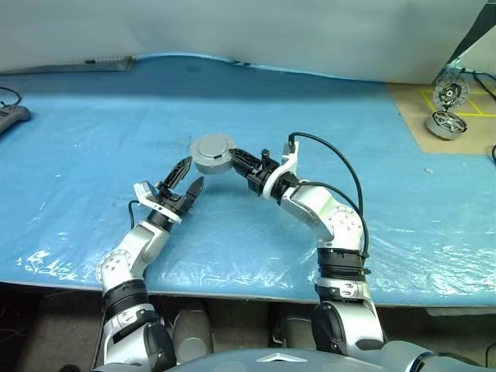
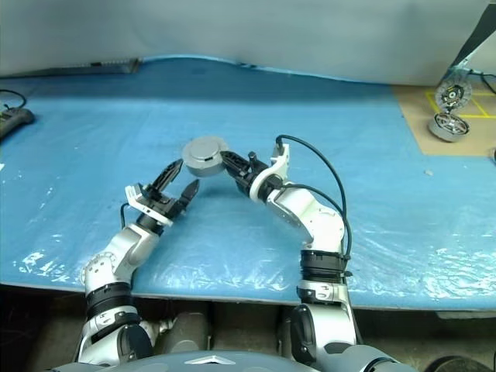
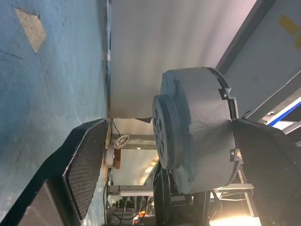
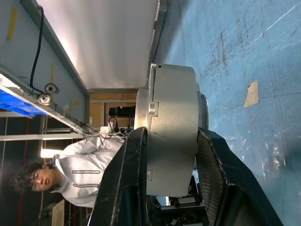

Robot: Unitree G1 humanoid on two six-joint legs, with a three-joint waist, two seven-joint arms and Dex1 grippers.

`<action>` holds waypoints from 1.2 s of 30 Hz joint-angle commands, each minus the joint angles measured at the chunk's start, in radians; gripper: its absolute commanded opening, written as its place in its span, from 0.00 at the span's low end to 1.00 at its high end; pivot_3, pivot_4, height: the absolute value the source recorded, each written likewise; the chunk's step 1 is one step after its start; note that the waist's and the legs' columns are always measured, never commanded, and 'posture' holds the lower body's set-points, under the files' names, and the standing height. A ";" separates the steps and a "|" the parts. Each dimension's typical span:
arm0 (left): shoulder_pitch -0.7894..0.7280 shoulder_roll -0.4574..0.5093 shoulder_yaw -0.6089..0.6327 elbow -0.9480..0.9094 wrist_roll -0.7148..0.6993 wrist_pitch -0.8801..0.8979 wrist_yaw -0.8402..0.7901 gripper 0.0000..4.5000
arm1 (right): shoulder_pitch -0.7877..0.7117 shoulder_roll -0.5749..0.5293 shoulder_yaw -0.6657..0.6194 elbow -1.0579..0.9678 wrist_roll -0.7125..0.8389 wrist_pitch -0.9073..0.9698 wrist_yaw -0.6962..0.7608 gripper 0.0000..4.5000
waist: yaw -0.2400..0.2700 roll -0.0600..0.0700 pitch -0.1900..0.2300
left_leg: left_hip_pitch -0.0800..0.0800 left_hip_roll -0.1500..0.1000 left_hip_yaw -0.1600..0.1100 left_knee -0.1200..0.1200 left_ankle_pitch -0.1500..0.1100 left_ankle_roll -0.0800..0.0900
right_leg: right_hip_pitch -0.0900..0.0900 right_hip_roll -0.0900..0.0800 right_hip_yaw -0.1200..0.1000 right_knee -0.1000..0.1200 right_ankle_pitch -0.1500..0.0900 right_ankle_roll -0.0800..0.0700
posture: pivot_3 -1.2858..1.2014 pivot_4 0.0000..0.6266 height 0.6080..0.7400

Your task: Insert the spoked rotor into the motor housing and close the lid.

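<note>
Above a blue-covered table (image 1: 93,139), the right gripper (image 1: 232,160) holds the motor housing (image 1: 213,153) clear of the surface, its two black fingers (image 4: 134,174) pressed against the top and bottom faces of the squat grey metal drum. The lid (image 1: 214,146) is shut on the housing: its plain grey outer face, with a raised round centre, looks upward, and in the left wrist view the underside shows small openings. A thin seam runs around the drum's side, with small lugs along the edge. At about seven o'clock from the housing, the left gripper (image 1: 187,179) points toward it with fingers spread wide and nothing between them, just short of the metal. Well apart, at about two o'clock from the housing, a similar motor unit (image 1: 445,124) sits on a tan cardboard sheet (image 1: 411,116). A person in a light jacket (image 4: 80,174) appears beyond the table in the right wrist view.
</note>
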 commanded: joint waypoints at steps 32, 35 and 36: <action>0.042 -0.017 -0.245 -0.238 -0.260 -0.180 0.327 1.00 | -0.001 0.044 0.014 -0.044 -0.029 -0.074 0.083 0.25 | -0.002 0.000 0.000 | -0.002 0.000 -0.003 0.003 0.000 0.000 | 0.000 0.001 -0.001 0.002 0.001 0.001 | 0.52 0.24 1.00; 0.055 -0.018 -0.255 -0.263 -0.275 -0.194 0.347 1.00 | -0.008 0.042 0.010 -0.041 -0.037 -0.088 0.087 0.25 | -0.001 0.000 0.000 | -0.002 0.000 -0.003 0.003 0.000 0.000 | 0.000 0.001 -0.001 0.002 0.001 0.001 | 0.52 0.24 1.00; 0.058 -0.019 -0.259 -0.269 -0.280 -0.200 0.352 1.00 | -0.012 0.040 0.008 -0.038 -0.042 -0.095 0.089 0.25 | -0.001 0.000 0.000 | -0.003 0.000 -0.003 0.003 0.000 0.000 | 0.000 0.001 -0.001 0.002 0.001 0.001 | 0.52 0.24 1.00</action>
